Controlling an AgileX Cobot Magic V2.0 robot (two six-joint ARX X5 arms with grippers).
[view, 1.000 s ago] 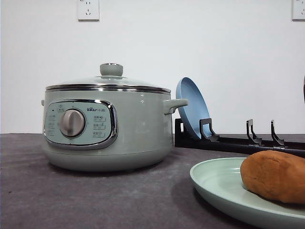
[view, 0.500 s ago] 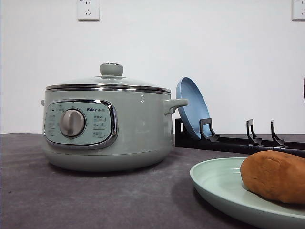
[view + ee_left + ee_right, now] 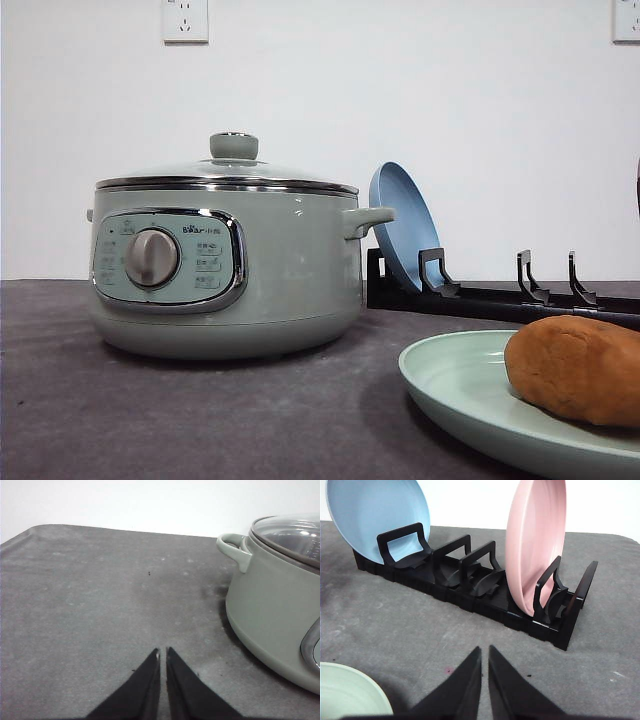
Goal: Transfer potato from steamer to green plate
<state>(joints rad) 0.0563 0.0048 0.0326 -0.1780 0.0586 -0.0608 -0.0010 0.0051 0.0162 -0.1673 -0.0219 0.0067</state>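
Observation:
An orange-brown potato (image 3: 580, 368) rests on the pale green plate (image 3: 460, 385) at the near right of the table. To the left stands the sage-green steamer (image 3: 225, 260), its glass lid and green knob (image 3: 233, 146) in place. In the left wrist view my left gripper (image 3: 162, 652) hovers shut over bare grey table beside the steamer (image 3: 272, 605), holding nothing. Over the table in front of the dish rack, my right gripper (image 3: 484, 651) is shut and empty too, with the green plate's rim (image 3: 350, 690) off to one side.
A black dish rack (image 3: 470, 587) at the back right holds a blue plate (image 3: 375, 515) and a pink plate (image 3: 535, 542) upright. The blue plate (image 3: 402, 222) leans just behind the steamer's right handle. White wall behind; grey table surface (image 3: 90, 595) lies left of the steamer.

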